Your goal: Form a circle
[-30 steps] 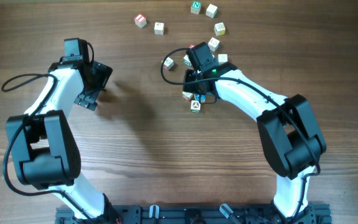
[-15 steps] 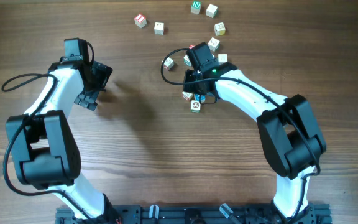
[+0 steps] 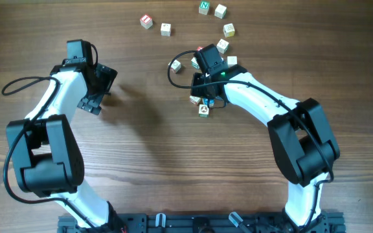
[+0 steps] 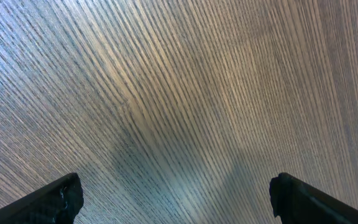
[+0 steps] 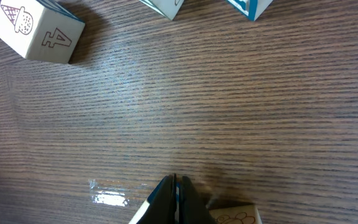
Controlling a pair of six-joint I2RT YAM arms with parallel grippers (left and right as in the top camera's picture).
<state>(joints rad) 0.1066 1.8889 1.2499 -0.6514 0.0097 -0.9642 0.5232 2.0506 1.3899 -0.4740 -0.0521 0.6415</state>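
The wooden table (image 3: 147, 162) carries both arms. The left arm (image 3: 57, 97) reaches toward 11 o'clock. The right arm (image 3: 258, 103) reaches toward 12 o'clock, and from above its wrist covers part of the cube cluster. The left gripper (image 3: 99, 90) stands spread wide over bare wood with nothing between its fingers, well apart from every cube. The right gripper (image 5: 174, 196) is clenched, its fingertips pressed together on nothing.

In the right wrist view, one cube (image 5: 232, 214) sits just beside the tips at 4 o'clock. A cube with a 4 and an ice-cream cone (image 5: 36, 31) lies at 10 o'clock. Two further cubes (image 5: 250, 5) are cut by the frame at 12 and 1 o'clock.

From above, the cubes (image 3: 223, 45) form no closed circle. A loose arc runs from 11 to 1 o'clock of the table, and a small clump (image 3: 204, 110) lies under the right wrist. They are small and pale wood, with red, green or blue faces.
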